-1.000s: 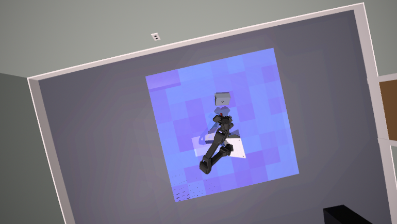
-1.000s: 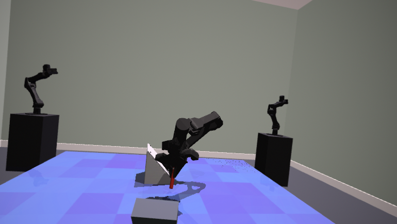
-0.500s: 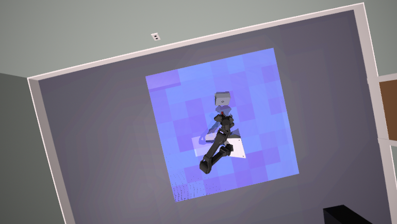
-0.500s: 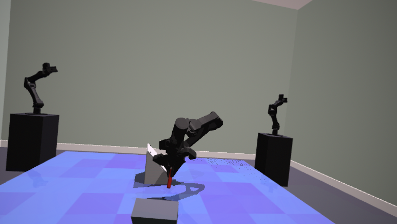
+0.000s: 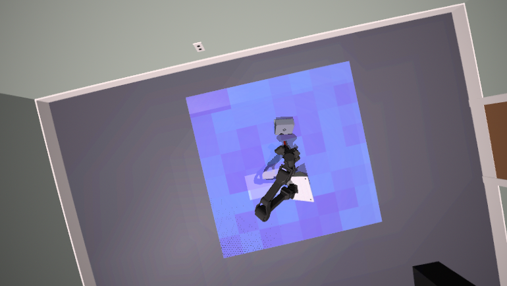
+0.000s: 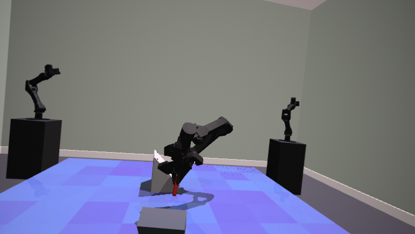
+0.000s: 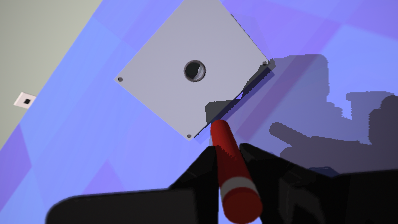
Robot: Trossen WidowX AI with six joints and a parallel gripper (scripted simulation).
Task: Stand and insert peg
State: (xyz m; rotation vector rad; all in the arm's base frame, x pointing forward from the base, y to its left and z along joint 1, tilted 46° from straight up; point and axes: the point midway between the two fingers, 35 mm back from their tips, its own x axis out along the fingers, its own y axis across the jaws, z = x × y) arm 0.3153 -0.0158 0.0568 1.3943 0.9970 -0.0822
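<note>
Jaws closed on the peg (image 5: 284,143) (image 6: 175,188) (image 7: 231,155) hold it just off its banded end. Under everything lies the blue-violet surface (image 5: 333,116) (image 6: 95,209) (image 7: 75,135). The arm (image 5: 273,188) (image 6: 213,129) bends over it, its elbow toward the bottom edge in the top view, beside a white slab (image 5: 304,190) (image 6: 162,174). Nearer the top edge, well in from both top corners, sits the panel (image 5: 284,124) (image 6: 162,216) (image 7: 160,72). Between arm and panel, the peg slants with its plain end down; I cannot tell whether that end touches the surface. Smaller still are the panel's hole (image 7: 194,71), with no peg in it, and the white band (image 7: 237,184).
</note>
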